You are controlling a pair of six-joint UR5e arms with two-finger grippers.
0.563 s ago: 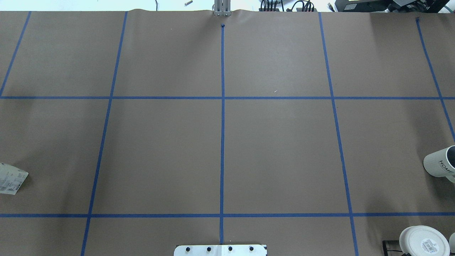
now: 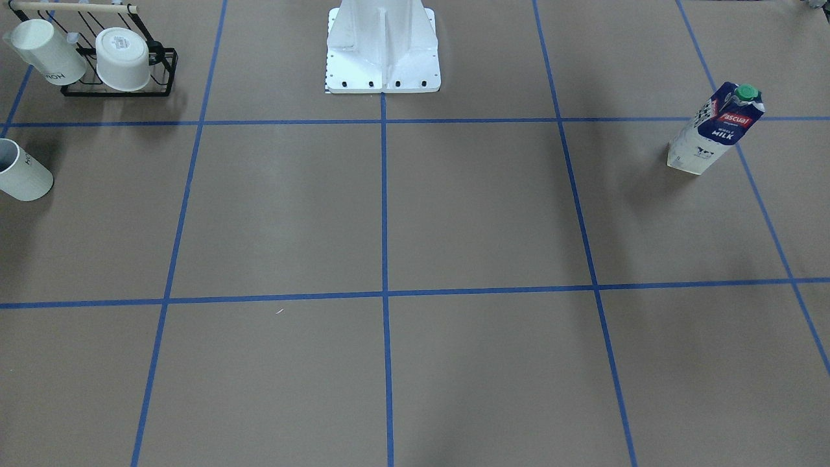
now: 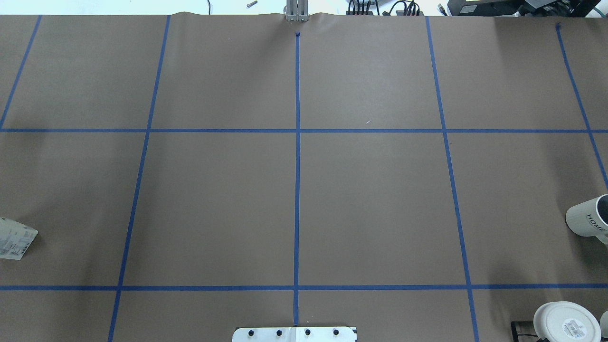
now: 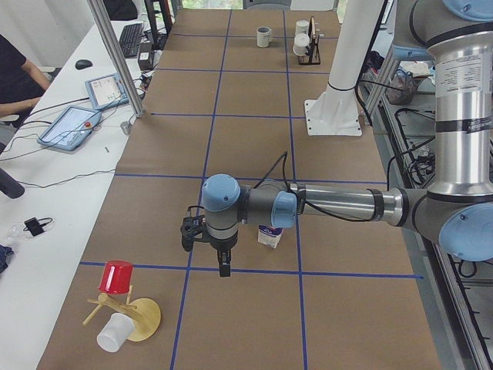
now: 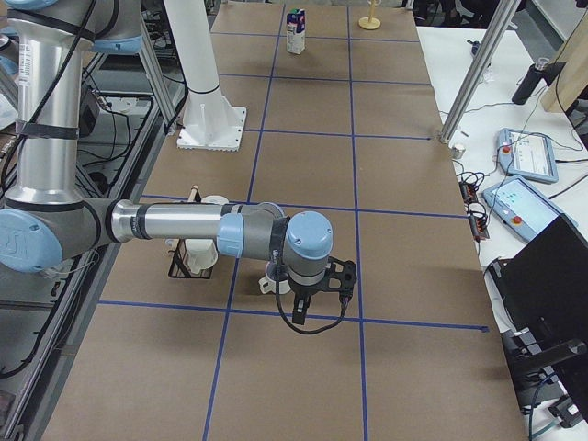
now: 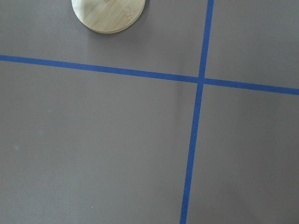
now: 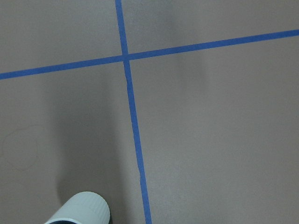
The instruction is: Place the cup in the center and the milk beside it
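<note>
The cup (image 3: 588,217), a white mug with black "HOME" lettering, stands at the overhead view's right edge. It also shows in the front view (image 2: 21,174) and at the bottom of the right wrist view (image 7: 80,209). The milk (image 2: 716,130), a navy-and-white carton with a green cap, stands upright far across the table, cut off at the overhead view's left edge (image 3: 15,238). My left gripper (image 4: 206,256) hangs over the table just beside the milk (image 4: 269,236). My right gripper (image 5: 320,310) hangs close in front of the cup (image 5: 275,278). Both grippers are open.
A black rack (image 2: 117,87) holds two other white mugs (image 2: 122,59) next to the cup. The white robot pedestal (image 2: 382,52) stands at the table's near-robot edge. A wooden cup tree with a red cup (image 4: 116,277) stands beyond my left gripper. Tablets (image 4: 71,125) lie on the side table.
</note>
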